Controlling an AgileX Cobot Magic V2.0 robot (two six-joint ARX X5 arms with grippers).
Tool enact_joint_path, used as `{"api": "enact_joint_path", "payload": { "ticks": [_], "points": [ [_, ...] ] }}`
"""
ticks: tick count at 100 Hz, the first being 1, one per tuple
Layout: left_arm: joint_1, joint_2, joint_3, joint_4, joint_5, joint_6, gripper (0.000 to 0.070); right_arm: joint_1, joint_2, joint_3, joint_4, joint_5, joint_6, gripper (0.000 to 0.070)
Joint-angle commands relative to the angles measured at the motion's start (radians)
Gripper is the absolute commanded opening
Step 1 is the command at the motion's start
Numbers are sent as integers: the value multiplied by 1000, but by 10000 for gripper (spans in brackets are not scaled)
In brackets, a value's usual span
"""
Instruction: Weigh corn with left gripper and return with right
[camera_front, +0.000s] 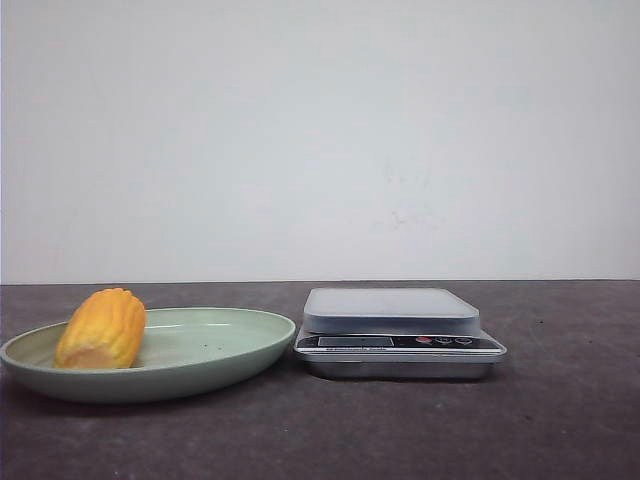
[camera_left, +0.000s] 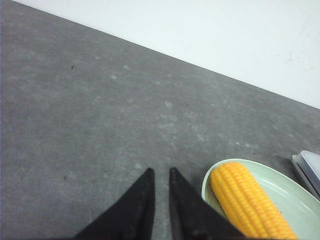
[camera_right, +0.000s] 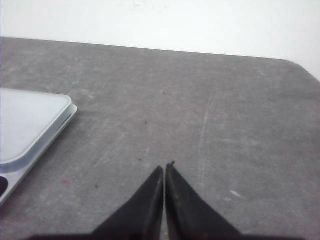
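The corn (camera_front: 101, 329) lies on its side in the green plate (camera_front: 215, 365), toward the plate's end farthest from the scale (camera_front: 398, 333), with its pale cut end facing the front camera and its ribbed kernel rows running back from it. The plate rests on the dark grey desk (camera_front: 400, 430), and its rim nearest the scale sits just beside the scale's base, though whether the two touch cannot be told. The scale stands flat on the desk, its pale weighing platform bare, with a display and small buttons along its front edge. In the left wrist view, the left end effector (camera_left: 160, 171) hovers over bare desk just beside the plate's rim, its two black fingers nearly together with only a narrow slit between the tips, grasping nothing; the corn shows in the plate beside it. In the right wrist view, the right end effector (camera_right: 164, 167) is clenched, fingertips pressed together and empty, over bare desk on the far side of the scale from the plate, with a corner of the scale's platform visible nearby.
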Motion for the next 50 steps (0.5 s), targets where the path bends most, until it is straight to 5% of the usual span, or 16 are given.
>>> {"api": "enact_joint_path", "payload": {
  "ticks": [1, 17, 31, 50],
  "points": [
    [0, -1, -8, -7, 21, -54, 11, 2, -1, -2, 11, -2, 85, 4],
    [0, -1, 48, -19, 142, -166, 11, 2, 0, 3, 50, -26, 219, 4],
    [0, 3, 132, -48, 192, -246, 12, 2, 0, 55, 105, -109, 229, 3],
    [0, 43, 279, -39, 208, -388, 12, 2, 63, 233, -50, -105, 226, 3]
  ]
}}
